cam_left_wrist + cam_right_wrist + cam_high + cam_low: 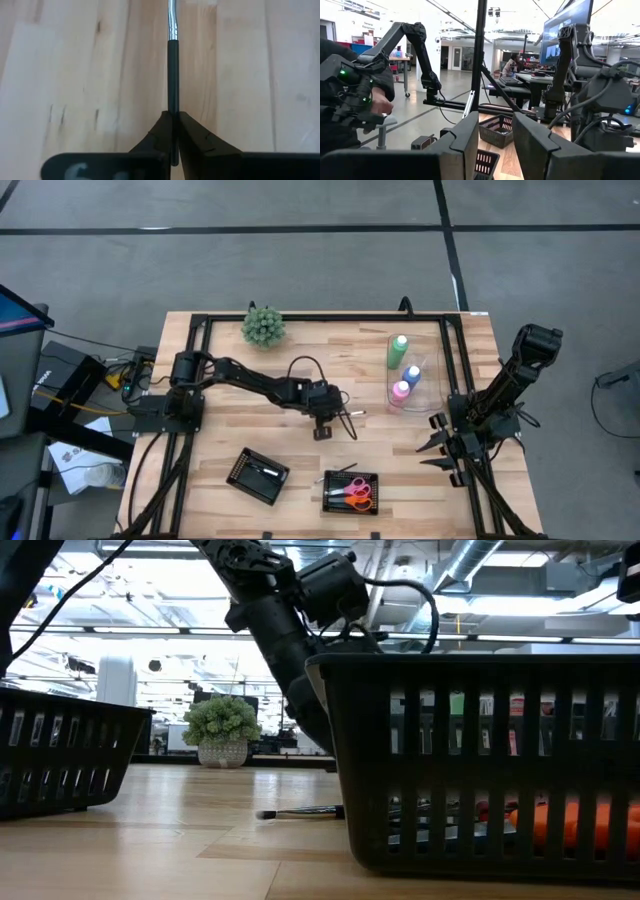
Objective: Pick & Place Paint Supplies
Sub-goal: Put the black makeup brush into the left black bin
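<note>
Here, left gripper [172,116] tight around brush [173,70].

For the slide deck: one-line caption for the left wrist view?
Left gripper shut on a thin dark-handled brush, its metal ferrule pointing away over the wooden table.

Even, diffuse overhead light falls on the worktop [330,450] in the high view, leaving only faint, short shadows under the arms. In the low view, ceiling lights and bright windows blow out the background from 10 to 2 o'clock, and the near black basket [480,760] stands as a dark, soft-focus silhouette. The left wrist view is bright; a glint runs along the brush [172,75] ferrule at 12 o'clock. The right wrist view shows blurred near fingers.
</note>
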You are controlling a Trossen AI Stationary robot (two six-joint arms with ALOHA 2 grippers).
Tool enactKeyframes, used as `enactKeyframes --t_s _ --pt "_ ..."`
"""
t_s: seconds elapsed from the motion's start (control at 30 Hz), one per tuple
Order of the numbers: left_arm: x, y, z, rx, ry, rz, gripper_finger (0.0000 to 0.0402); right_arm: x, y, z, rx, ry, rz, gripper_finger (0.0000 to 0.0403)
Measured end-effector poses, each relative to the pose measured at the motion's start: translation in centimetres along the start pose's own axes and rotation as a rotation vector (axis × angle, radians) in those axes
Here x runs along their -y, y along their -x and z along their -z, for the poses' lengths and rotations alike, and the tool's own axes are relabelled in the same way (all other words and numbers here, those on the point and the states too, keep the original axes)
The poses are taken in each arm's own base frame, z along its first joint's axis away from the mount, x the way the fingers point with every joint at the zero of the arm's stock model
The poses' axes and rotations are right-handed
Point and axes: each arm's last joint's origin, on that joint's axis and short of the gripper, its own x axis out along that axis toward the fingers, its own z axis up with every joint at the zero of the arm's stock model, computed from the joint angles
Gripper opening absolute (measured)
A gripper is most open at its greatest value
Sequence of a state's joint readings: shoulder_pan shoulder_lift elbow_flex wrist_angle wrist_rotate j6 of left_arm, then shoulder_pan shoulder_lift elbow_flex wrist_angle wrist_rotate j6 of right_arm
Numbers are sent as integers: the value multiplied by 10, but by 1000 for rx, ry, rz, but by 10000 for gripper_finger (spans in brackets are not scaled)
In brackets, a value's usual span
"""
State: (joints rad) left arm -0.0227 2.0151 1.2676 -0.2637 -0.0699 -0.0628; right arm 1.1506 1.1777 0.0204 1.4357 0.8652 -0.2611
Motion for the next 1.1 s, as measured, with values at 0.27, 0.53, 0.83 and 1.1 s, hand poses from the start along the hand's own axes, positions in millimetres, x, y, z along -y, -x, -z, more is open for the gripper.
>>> enactKeyframes --t_s 0.27,0.53,0.83,1.1 --pt "3 -2 26 154 53 35 2 0 0 1 -9 0 -3 109" --pt "11 32 50 436 68 95 2 0 0 1 -9 0 -5 109" --pt "30 85 110 717 9 192 2 -1 0 2 -12 -9 -11 109" --pt "60 124 160 730 -14 333 2 -1 0 2 -14 -11 -10 109"
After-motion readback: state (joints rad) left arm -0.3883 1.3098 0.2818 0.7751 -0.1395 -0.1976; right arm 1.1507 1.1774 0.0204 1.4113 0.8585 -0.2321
